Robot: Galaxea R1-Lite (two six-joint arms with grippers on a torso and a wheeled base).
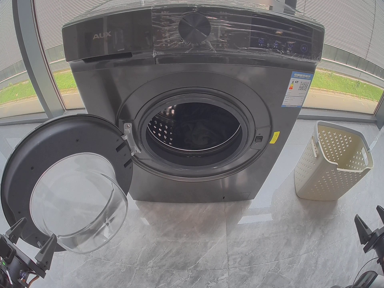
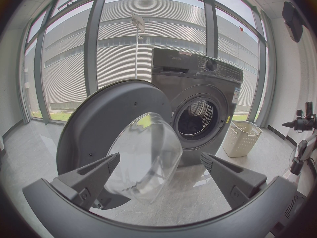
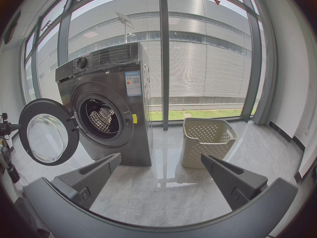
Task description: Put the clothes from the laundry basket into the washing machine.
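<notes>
**Both grippers wide open and holding nothing, machine door open, basket beside the machine**

Head view: the washing machine (image 1: 192, 101) is at 12 o'clock, grey, front-loading, and stands on the pale marbled floor (image 1: 224, 237). Its round door (image 1: 60, 173) is swung fully open on the hinge side and hangs at 8 o'clock from the opening, with the clear glass bowl facing out. The drum (image 1: 194, 131) is at centre. A dark lump (image 1: 200, 135) lies low inside it, too dim to identify. The dial (image 1: 194, 27) is at 12 o'clock on the control panel, which is covered in clear film. A blue-white label (image 1: 297, 89) sits at 2 o'clock from the opening.

The laundry basket (image 1: 332, 165) is cream and perforated, upright on the floor at 3 o'clock from the machine. It is just beside the machine, not touching. Its inner walls are visible through the open top.

The left gripper (image 1: 34, 233) is at 7 o'clock, low and just in front of the door's bottom edge. Its fingers are spread far apart with nothing between them. Cannot tell whether it touches the door.

The right gripper (image 1: 370, 217) is at 4 o'clock, near the basket but apart from it. Its fingers are also spread wide, and it grips nothing.

Windows (image 1: 352, 41) run behind the machine from 10 to 2 o'clock.
</notes>
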